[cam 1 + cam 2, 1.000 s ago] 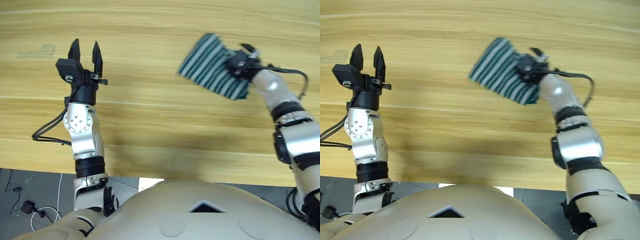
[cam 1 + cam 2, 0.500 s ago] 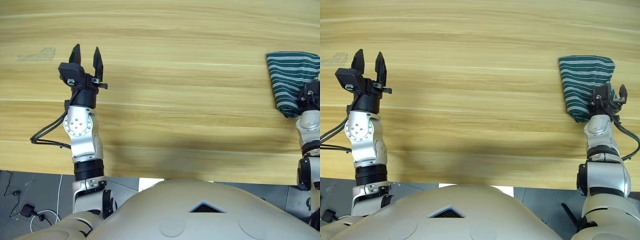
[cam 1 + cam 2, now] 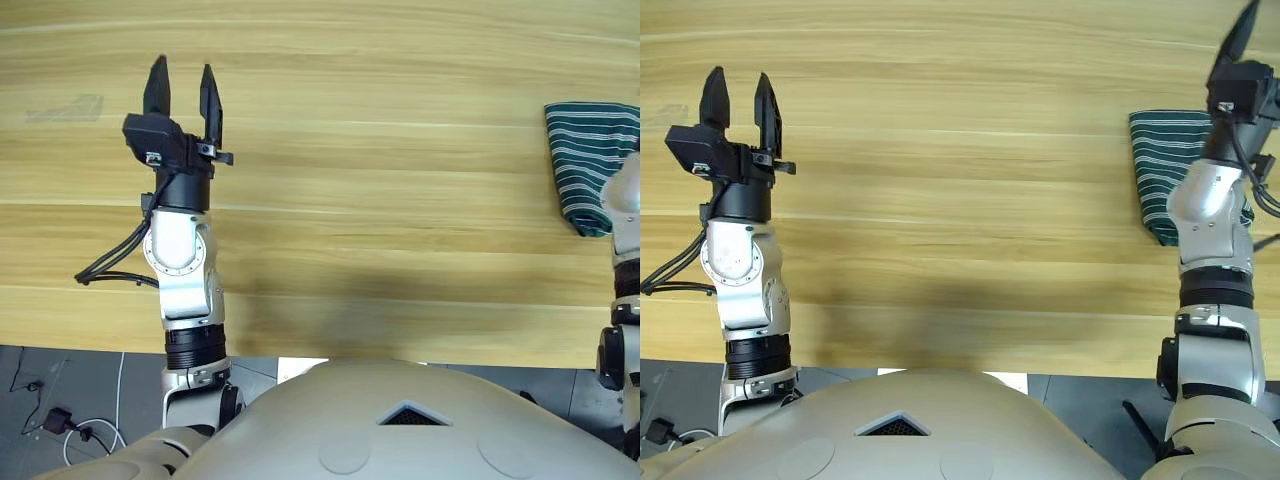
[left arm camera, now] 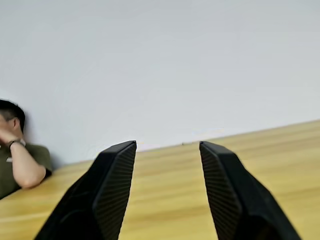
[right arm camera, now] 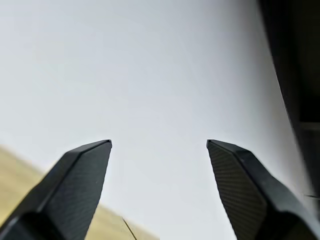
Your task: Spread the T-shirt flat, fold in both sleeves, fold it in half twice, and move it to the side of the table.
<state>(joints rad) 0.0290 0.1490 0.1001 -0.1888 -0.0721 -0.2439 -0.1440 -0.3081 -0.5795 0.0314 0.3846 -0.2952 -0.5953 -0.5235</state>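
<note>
The left claw [image 3: 183, 78] stands over the left part of the pale wooden plank surface [image 3: 380, 200], raised on its forearm and pointing away from the robot. Its two black fingers [image 4: 115, 190] are spread with a clear gap between them, gripping nothing. In the left wrist view the wooden top runs on beyond the fingertips to a plain white wall. A bundle of black cables [image 3: 112, 262] loops out from the left forearm, just above the near edge of the surface. Below that edge, on the dark floor, lies another thin cable with a small black plug [image 3: 55, 414].

The middle of the surface shows bare wood with long seams running across it.

Far to the right lies the folded dark green T-shirt with thin white stripes [image 3: 1158, 170]. It is a compact packet resting flat at the right side of the surface, well apart from the left claw. The silver right forearm rises in front of it and covers part of its right side. The right claw [image 5: 159, 145] is held up above the shirt, not touching it. Its two dark fingers are parted wide and hold nothing, with only the white wall between them.
</note>
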